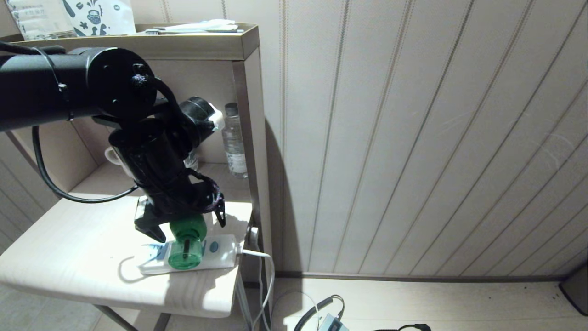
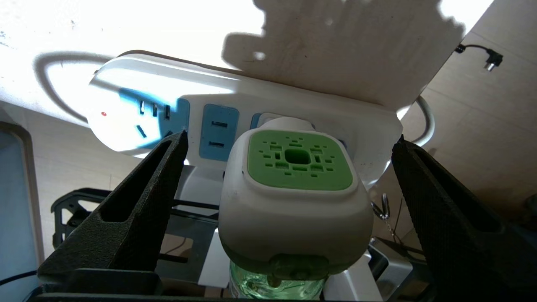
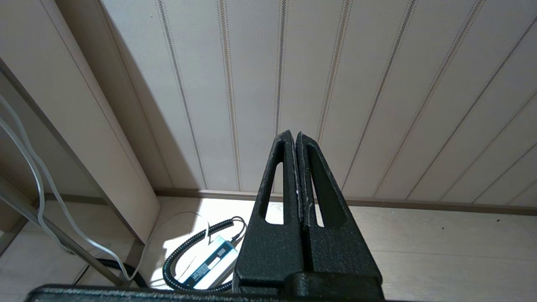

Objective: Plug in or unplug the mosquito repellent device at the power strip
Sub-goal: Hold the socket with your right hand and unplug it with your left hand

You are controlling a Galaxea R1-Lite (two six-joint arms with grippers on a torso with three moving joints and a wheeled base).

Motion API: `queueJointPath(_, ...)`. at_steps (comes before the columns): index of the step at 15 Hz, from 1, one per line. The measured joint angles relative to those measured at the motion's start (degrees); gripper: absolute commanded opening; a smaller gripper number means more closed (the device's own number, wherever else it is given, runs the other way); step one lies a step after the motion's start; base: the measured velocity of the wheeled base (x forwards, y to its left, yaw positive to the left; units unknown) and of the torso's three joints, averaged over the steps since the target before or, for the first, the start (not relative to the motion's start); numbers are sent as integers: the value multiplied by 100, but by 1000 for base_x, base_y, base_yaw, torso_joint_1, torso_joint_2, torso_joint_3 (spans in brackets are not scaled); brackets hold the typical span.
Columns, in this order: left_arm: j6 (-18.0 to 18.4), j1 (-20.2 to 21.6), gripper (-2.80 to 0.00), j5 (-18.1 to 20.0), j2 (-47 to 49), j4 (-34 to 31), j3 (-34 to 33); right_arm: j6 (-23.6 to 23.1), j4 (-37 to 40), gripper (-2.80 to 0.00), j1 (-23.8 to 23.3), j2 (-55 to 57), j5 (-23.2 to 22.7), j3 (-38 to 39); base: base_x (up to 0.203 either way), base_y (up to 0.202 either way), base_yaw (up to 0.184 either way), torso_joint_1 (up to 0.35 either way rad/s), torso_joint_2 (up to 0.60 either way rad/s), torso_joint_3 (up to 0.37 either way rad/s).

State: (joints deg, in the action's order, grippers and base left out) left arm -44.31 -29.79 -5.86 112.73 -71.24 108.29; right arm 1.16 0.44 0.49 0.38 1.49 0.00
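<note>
Presently, the mosquito repellent device (image 2: pixel 293 201) is found seated in the power strip (image 2: pixel 235 100), its white-and-green head pressed against a socket near the corded end and its green liquid bottle projecting away from the strip. The power strip is seen lying flat near the front edge of a pale wooden shelf (image 1: pixel 82 257), with its white cord (image 1: pixel 264 266) led off the shelf's edge and down toward the floor.

The left gripper (image 1: pixel 188 223) is positioned directly over the device, and its fingers (image 2: pixel 138 201) are spread wide, one on each side of the head. A clear gap is observed between each finger and the white casing; no contact is noted and nothing is held.

The right gripper (image 3: pixel 297 138) is parked away from the shelf, pointed at a panelled wall (image 3: pixel 335 84), with its fingers pressed together and empty. A coiled black cable (image 3: pixel 188 247) and a small box are recorded on the floor beneath it.

A clear water bottle (image 1: pixel 234 142) is noted standing upright at the back of the shelf, well apart from the power strip.
</note>
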Motion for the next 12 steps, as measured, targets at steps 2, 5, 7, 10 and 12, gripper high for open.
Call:
queueJointPath(2, -5, 0, 0, 9, 39, -14, 15, -1, 0, -280, 2, 0, 0, 0, 0, 0, 0, 0, 0, 0)
queueJointPath(5, -15, 13, -280, 11, 69, 35, 28, -1, 0, -280, 4, 0, 0, 0, 0, 0, 0, 0, 0, 0)
queueJointPath(7, -11, 22, -280, -2, 94, 41, 30, -1, 0, -280, -2, 0, 0, 0, 0, 0, 0, 0, 0, 0)
queueJointPath(10, -2, 24, -280, -23, 122, 63, 28, -1, 0, -280, 6, 0, 0, 0, 0, 0, 0, 0, 0, 0)
queueJointPath(12, -4, 24, -280, -24, 130, 63, 28, -1, 0, -280, 4, 0, 0, 0, 0, 0, 0, 0, 0, 0)
